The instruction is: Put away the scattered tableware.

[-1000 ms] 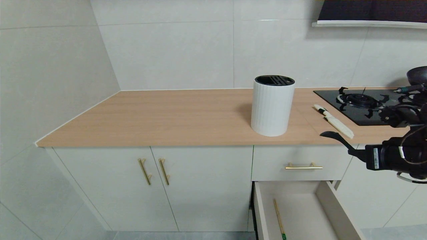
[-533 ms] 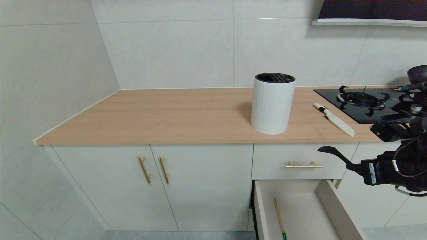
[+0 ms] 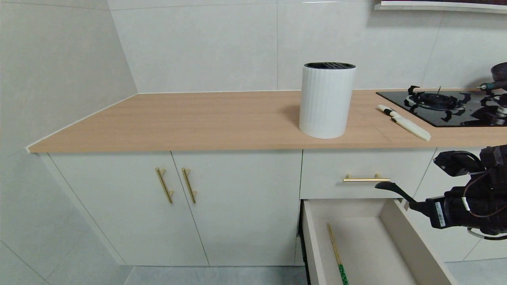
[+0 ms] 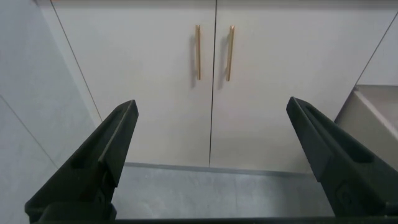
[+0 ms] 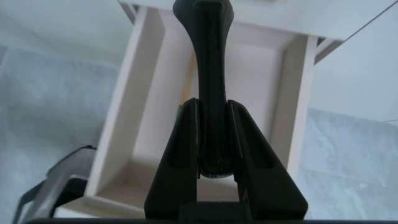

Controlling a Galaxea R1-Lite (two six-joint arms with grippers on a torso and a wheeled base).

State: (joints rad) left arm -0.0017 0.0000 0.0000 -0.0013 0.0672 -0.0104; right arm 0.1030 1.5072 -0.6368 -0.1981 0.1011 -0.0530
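Note:
My right gripper (image 3: 419, 206) is shut on a black utensil (image 3: 390, 189) whose curved end points left. It hangs over the right wall of the open drawer (image 3: 390, 225), just below the upper drawer's gold handle. In the right wrist view, the right gripper (image 5: 212, 115) clamps the black utensil (image 5: 208, 37) above the drawer (image 5: 298, 106). A chopstick with a green end (image 3: 336, 253) lies inside the drawer. A cream knife (image 3: 405, 123) lies on the counter beside a white ribbed holder (image 3: 326, 103) with a black slotted top. My left gripper (image 4: 211, 109) is open, facing the cabinet doors.
A black gas hob (image 3: 447, 107) sits at the counter's right end, with a dark pan (image 3: 499, 73) on it. Below the wooden counter (image 3: 198, 118) are two cabinet doors with gold handles (image 3: 176, 185). Tiled walls close off the left and back.
The head camera has shifted, so the counter sits higher in the picture. My right gripper with the black utensil has dropped from counter height to just above the open drawer.

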